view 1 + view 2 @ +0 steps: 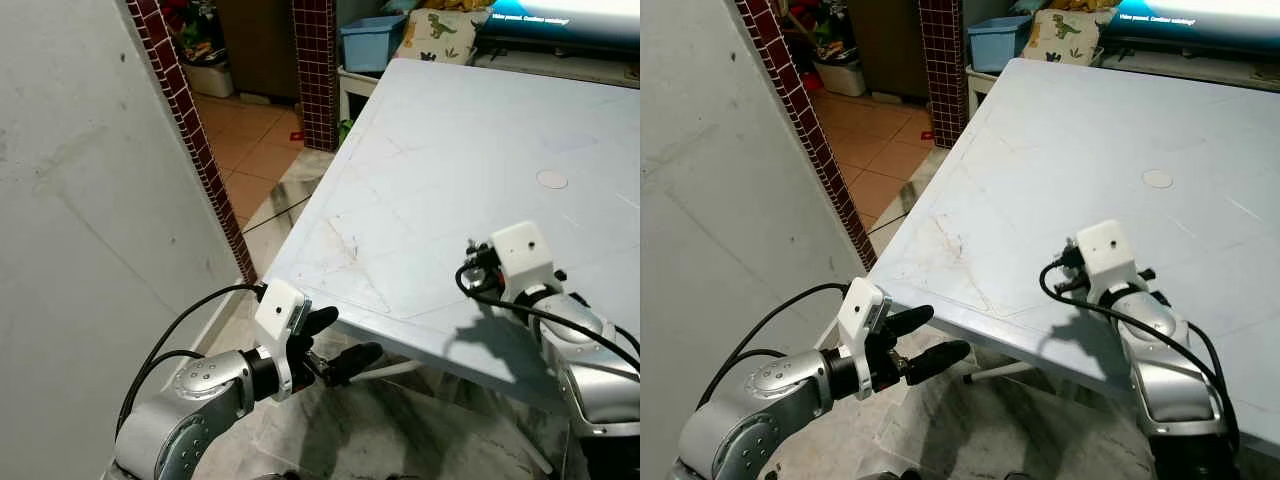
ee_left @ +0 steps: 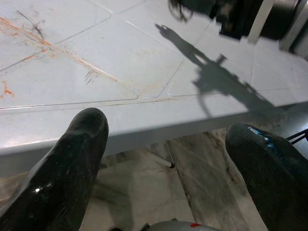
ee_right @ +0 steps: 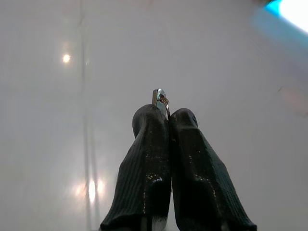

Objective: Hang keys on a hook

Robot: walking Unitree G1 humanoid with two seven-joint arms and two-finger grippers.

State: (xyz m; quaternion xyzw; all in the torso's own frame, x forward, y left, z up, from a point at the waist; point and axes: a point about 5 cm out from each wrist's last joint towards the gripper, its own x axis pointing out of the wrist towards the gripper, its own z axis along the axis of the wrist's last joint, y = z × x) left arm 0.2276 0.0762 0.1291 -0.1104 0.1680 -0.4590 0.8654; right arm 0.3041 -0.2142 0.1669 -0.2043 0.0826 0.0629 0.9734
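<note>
My right gripper (image 3: pixel 168 113) is shut on a small silver key piece (image 3: pixel 160 97) that sticks out just past the fingertips, held low over the pale blue-grey table (image 1: pixel 440 150). In the eye views the white right wrist camera (image 1: pixel 522 255) hides those fingers; it sits above the table's near right part. My left gripper (image 1: pixel 346 336) stands open with nothing in it, a little above and just in front of the table's near corner (image 1: pixel 268 282). In the left wrist view its two fingers (image 2: pixel 72 159) frame the table edge.
A grey wall (image 1: pixel 80 200) with a red-tiled edge (image 1: pixel 190 130) rises close on the left. White table legs (image 1: pixel 390 372) cross the marble floor below. A blue bin (image 1: pixel 372 42) and a lit screen (image 1: pixel 560 15) lie at the far end. A faint round mark (image 1: pixel 551 180) is on the tabletop.
</note>
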